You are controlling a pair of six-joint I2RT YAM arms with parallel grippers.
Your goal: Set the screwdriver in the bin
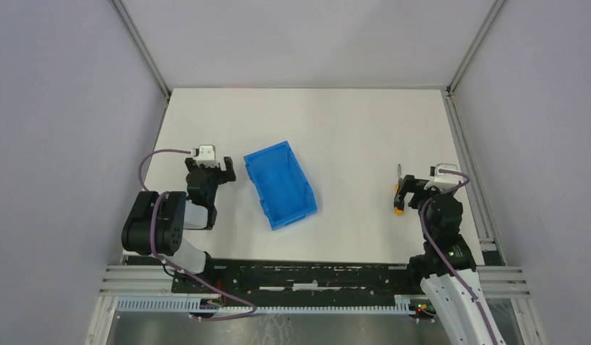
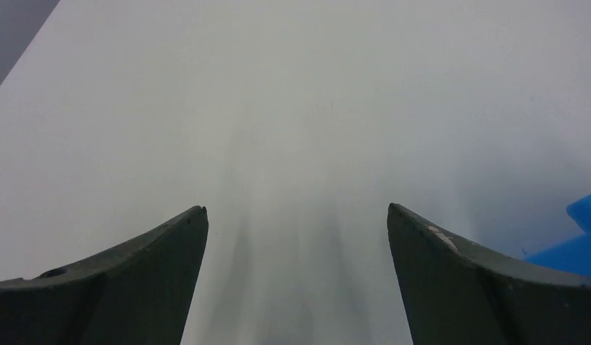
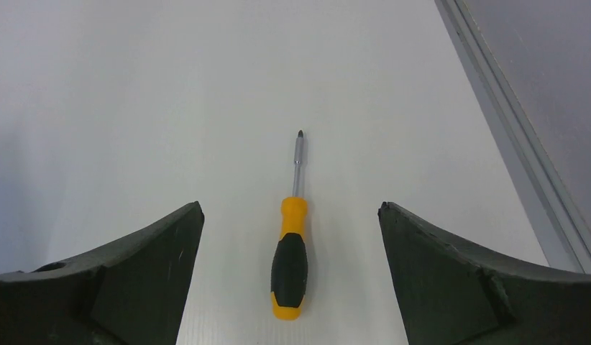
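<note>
The screwdriver lay flat on the white surface at its right side, well apart from the blue bin, which sat left of centre. The right hand hung directly over it, fingers spread wide and holding nothing, one to each side of the orange-and-black handle. The tool's long axis ran straight ahead of that hand, handle nearest the wrist and the grey shaft pointing away, so the fingers stood square across it (a good line for closing on the handle, by my judgement). The right arm was plainly the nearer one. The left hand, likewise wide open and empty, hovered just beside the bin's left side. No brand, label or writing could be read on anything.
</note>
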